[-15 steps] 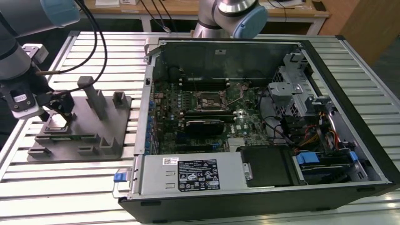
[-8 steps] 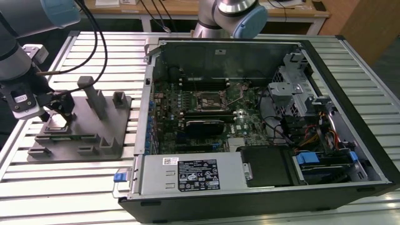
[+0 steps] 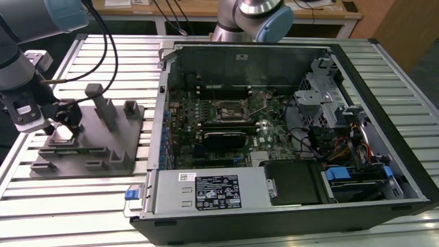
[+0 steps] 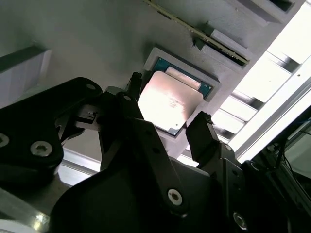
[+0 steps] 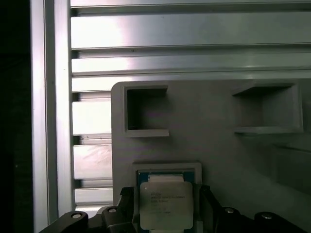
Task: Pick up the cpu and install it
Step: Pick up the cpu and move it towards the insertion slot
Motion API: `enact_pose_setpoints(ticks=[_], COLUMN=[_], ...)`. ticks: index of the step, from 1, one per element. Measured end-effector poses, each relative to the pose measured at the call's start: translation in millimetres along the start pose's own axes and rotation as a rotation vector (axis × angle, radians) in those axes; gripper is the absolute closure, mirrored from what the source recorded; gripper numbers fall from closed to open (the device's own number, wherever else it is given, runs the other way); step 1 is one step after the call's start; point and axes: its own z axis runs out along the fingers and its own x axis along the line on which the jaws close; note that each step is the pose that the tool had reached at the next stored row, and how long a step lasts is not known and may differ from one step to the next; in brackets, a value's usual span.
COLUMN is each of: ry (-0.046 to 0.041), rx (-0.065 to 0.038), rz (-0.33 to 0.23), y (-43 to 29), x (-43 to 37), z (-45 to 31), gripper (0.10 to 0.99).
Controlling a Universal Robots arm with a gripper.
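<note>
- Claw (image 4: 167, 104) hangs spread over the cpu (image 4: 171, 97), with one black finger (image 4: 200, 136) on each side of the chip. Its jaws are apart and not visibly pinching it.
- Flat and shiny side up, the cpu lies in a square recess of the grey fixture block (image 5: 218, 141), directly between the fingertips.
- That fixture block rests on a slatted aluminium table (image 3: 103, 56), at about nine o'clock from the open computer case (image 3: 384, 103) in the exterior view.
- Inside the case sits the motherboard socket (image 3: 230, 109), well apart from the claw.
- Beyond the table, at twelve o'clock, stands a wooden bench (image 3: 205, 9).
</note>
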Motion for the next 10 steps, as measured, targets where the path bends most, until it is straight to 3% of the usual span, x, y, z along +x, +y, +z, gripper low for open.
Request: enact_pose_setpoints(ticks=[10], ry=[0.002], rx=[0.0], rz=[-0.036], y=[-0.6], x=[-0.6], z=[4.4], gripper=[0.439])
